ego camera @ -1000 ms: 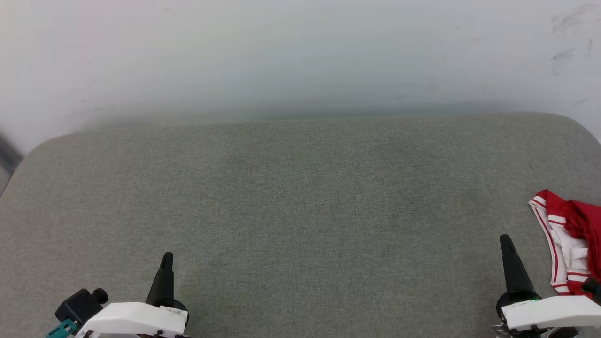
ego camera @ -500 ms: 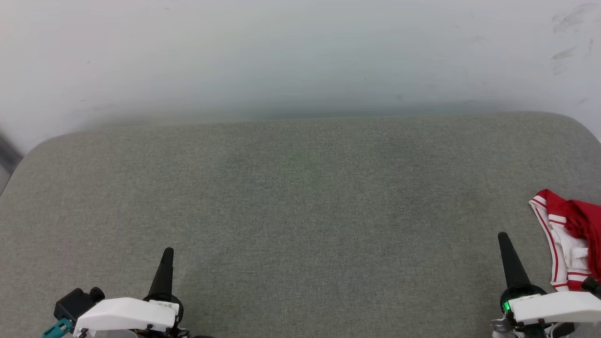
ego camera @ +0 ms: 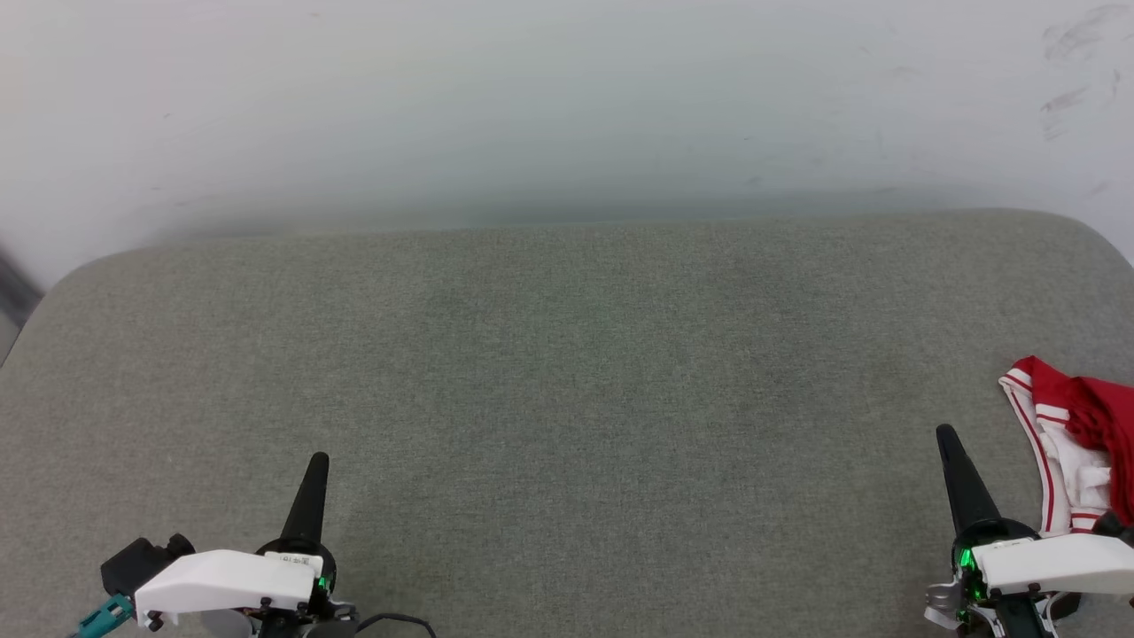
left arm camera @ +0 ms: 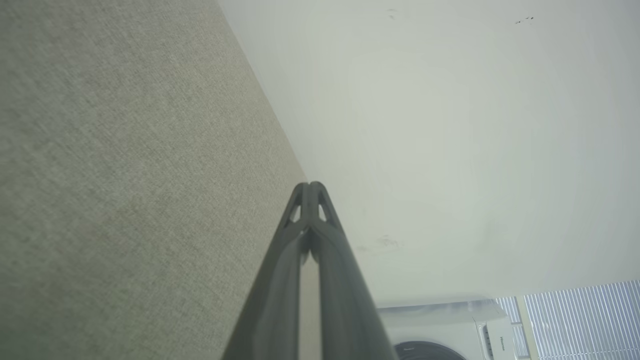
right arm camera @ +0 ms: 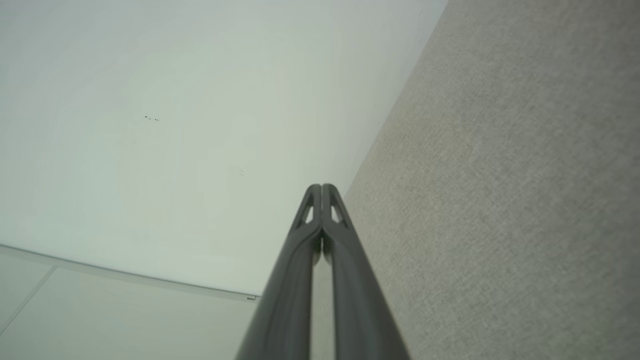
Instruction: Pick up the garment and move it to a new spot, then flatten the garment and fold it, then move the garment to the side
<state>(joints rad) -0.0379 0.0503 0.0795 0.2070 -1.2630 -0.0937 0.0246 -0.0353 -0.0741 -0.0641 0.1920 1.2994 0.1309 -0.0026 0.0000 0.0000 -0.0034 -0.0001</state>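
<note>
Nearest the robot, the left gripper [ego camera: 316, 461] sits low at the left over the pad [ego camera: 567, 399], its fingers [left arm camera: 280, 280] pressed together with nothing between them. The right gripper [ego camera: 945, 436] sits low at the right, likewise closed and empty; both wrist views show the tips meeting.

Just right of the right gripper lies the garment [ego camera: 1076, 443], on the pad's right side and cut off by the picture's edge. The part in view is bunched: a white sleeve with red stripes and a rumpled red fold above it. Neither gripper touches it.

The middle of the pad is bare, and beyond it rises a white wall [ego camera: 567, 106].

As for progress, the scene fits two stages. The shirt may be a loose heap waiting at the side to be lifted and spread, or it may be lying where the last step would leave it. The rumpled look leans toward unfolded, but too little of it shows to settle that. Nothing in view shows a flat or neatly folded shirt.
</note>
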